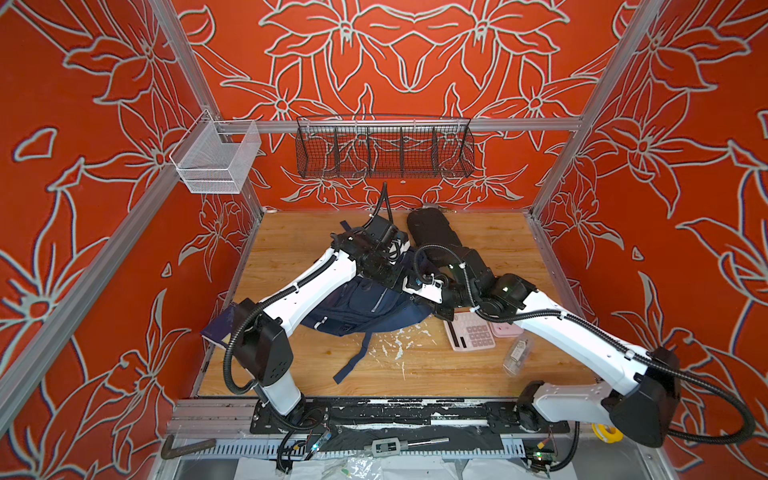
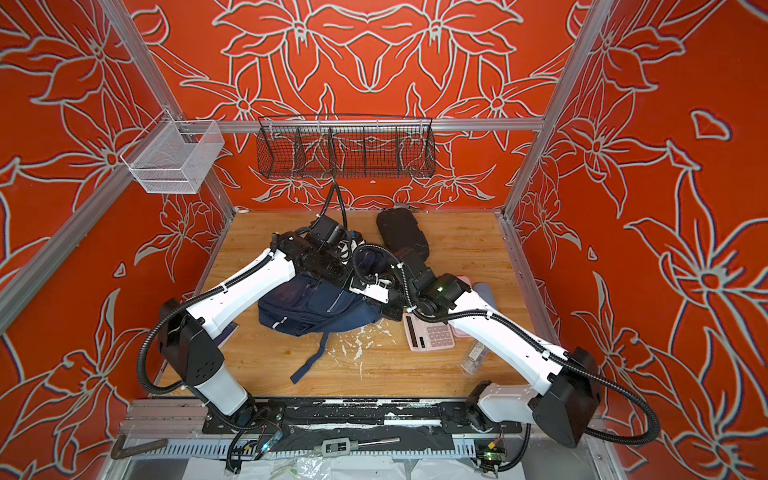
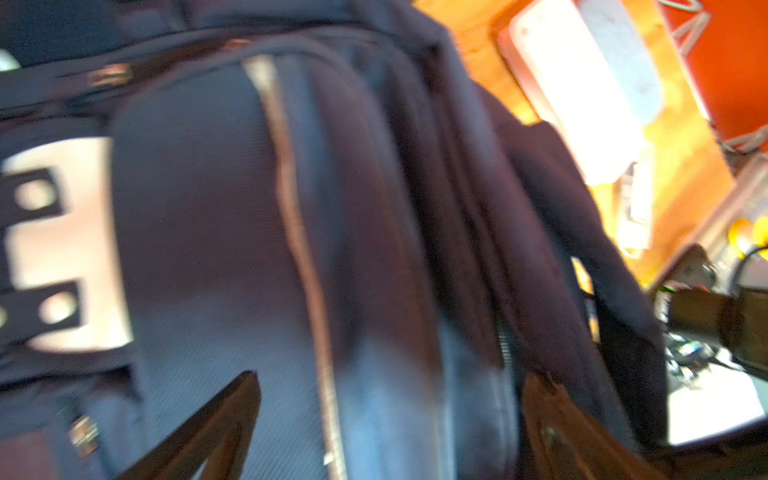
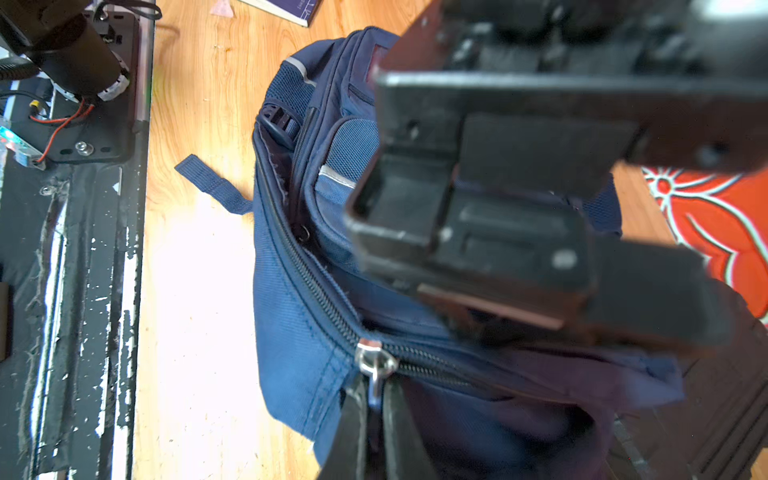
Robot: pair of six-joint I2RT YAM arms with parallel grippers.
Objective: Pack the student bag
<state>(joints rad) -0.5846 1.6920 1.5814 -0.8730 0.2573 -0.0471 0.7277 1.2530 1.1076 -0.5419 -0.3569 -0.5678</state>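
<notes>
Right gripper [image 4: 374,399] is seen clamped on the metal zipper pull [image 4: 372,358] of the student bag [image 4: 299,316]. Left gripper [image 3: 392,378] is held with its jaws spread wide over the bag's front panel; contact with the fabric cannot be told through the blur. The bag is laid mid-way on the wooden table [image 1: 498,245], beneath both wrists, a pink calculator [image 1: 473,338] just beside it.

Red walls [image 1: 415,62], patterned with pale grey flower outlines, are framed by aluminium rails [image 1: 519,124]. A black wire basket [image 1: 384,151], divided into compartments, is hung on the back rail. A white mesh basket [image 1: 216,160] is fixed at the left corner. The wooden floor [image 1: 457,374] is brightly lit and flecked with white.
</notes>
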